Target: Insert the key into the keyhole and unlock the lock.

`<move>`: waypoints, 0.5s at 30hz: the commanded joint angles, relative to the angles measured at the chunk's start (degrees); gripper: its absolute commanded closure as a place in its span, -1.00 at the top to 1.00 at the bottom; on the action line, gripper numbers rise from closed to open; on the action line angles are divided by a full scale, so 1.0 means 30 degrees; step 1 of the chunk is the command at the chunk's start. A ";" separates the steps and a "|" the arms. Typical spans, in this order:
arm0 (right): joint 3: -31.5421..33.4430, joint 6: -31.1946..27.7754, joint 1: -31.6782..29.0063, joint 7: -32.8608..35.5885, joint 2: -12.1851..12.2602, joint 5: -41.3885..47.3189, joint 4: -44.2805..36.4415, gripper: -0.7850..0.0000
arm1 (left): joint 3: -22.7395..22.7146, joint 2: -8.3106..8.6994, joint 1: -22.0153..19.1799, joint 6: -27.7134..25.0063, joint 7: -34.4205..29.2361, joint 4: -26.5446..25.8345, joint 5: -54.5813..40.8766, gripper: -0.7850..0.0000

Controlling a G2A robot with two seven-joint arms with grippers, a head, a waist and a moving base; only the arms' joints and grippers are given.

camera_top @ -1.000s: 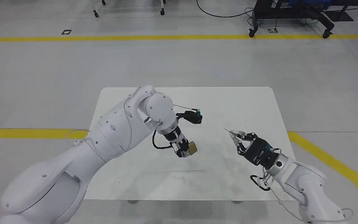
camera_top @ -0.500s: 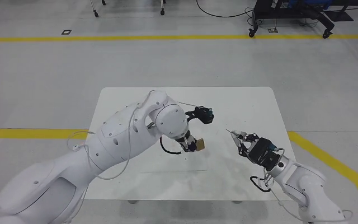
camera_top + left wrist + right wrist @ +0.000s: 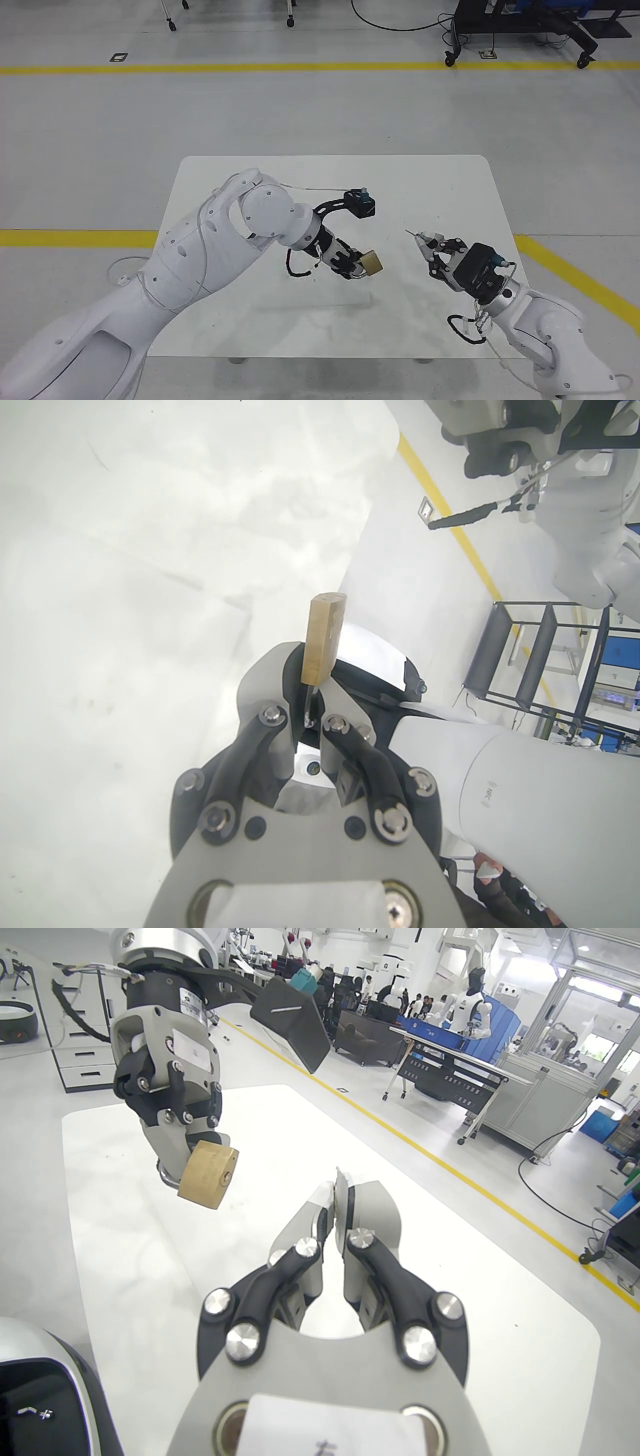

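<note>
A brass padlock (image 3: 372, 263) hangs above the white table (image 3: 420, 180), held by its shackle in my left gripper (image 3: 352, 264), which is shut on it. In the left wrist view the lock (image 3: 322, 635) sticks out edge-on beyond the gripper (image 3: 312, 695). In the right wrist view the lock (image 3: 207, 1174) faces my right gripper with its keyhole (image 3: 227, 1176) showing. My right gripper (image 3: 336, 1200) is shut on a small silver key (image 3: 342, 1179), whose tip points toward the lock across a short gap. From above, the key (image 3: 411, 236) pokes out of the right gripper (image 3: 428, 246).
The left arm's black camera bracket (image 3: 355, 203) juts out above the lock. The table's right edge (image 3: 505, 250) lies close behind the right gripper. Benches and racks (image 3: 450, 1073) stand on the floor well beyond the table.
My left arm has carried the padlock to the right, closer to the key. The right gripper has barely moved.
</note>
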 commanded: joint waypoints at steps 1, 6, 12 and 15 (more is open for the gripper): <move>-0.0106 0.0061 -0.0035 0.0075 -0.0023 0.0192 -0.0134 -1.00 | 0.0472 -0.0010 0.0222 0.0308 -0.0161 -0.0471 0.1205 -1.00; -0.0455 -0.0666 0.0137 0.1163 -0.0003 0.0063 -0.0722 -1.00 | 0.0812 -0.0057 -0.0001 0.1146 -0.0366 -0.1526 0.3170 -1.00; -0.1192 -0.2121 0.0539 0.2241 0.0036 -0.0182 -0.0897 -1.00 | 0.1336 -0.0327 -0.0555 0.1135 -0.1077 -0.1956 0.4412 -1.00; -0.1327 -0.2305 0.0658 0.2559 0.0040 -0.0106 -0.0816 -1.00 | 0.1654 -0.0539 -0.0826 0.1151 -0.1310 -0.1901 0.4817 -1.00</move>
